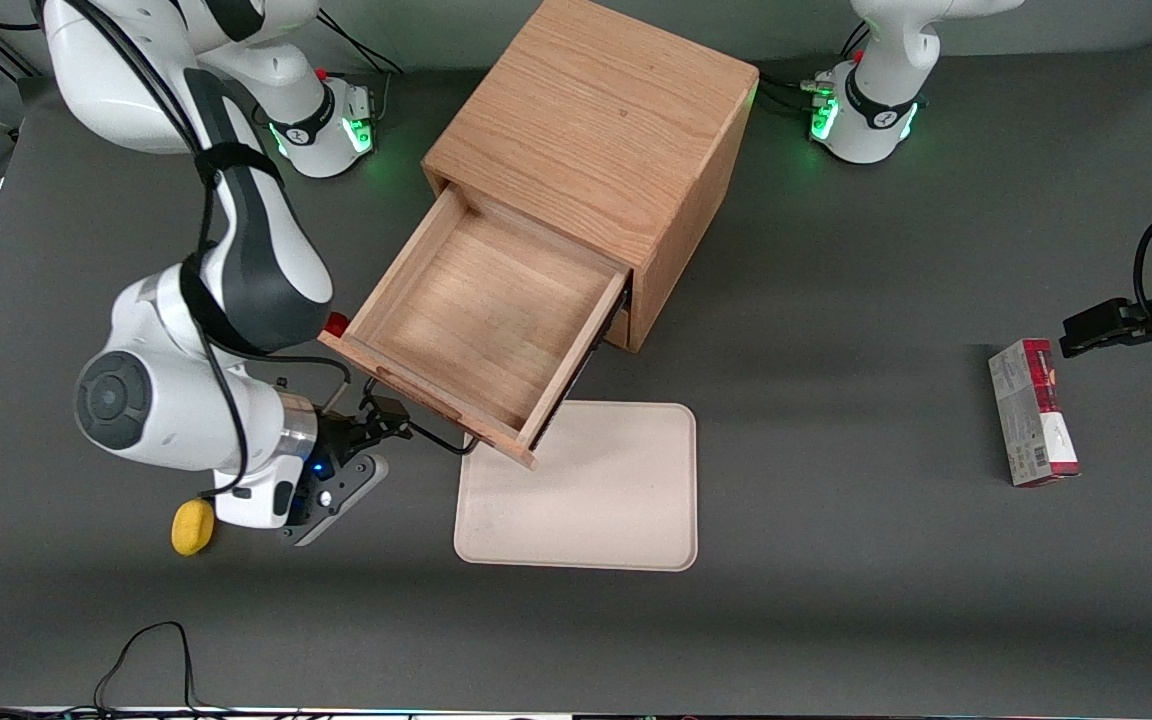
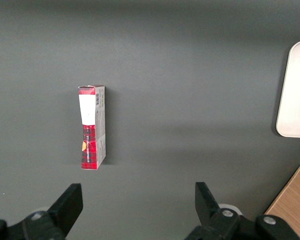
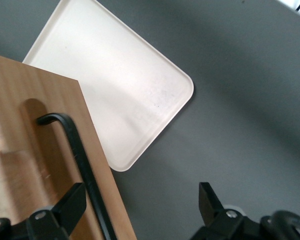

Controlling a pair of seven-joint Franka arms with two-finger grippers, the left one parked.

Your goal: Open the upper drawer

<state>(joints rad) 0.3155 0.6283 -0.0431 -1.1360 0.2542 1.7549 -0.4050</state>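
The shallow light-oak upper drawer [image 1: 481, 330] stood pulled far out of the cube-shaped wooden cabinet [image 1: 601, 150], its front overhanging a beige rounded tray [image 1: 591, 500]. The right arm's gripper [image 3: 140, 200] sat at the black wire handle [image 3: 80, 165], fingers [image 3: 70, 205] spread, grasping nothing.

upper drawer [image 1: 481, 320]: light oak, black wire handle [image 3: 82, 162]. cabinet [image 1: 596, 130]: matching oak. tray [image 1: 596, 490]: cream. box [image 1: 1033, 412]: red plaid with grey and white. table [image 1: 836, 600]: dark grey. gripper [image 1: 376, 425]: black, at the drawer front. ball [image 1: 192, 527]: yellow.
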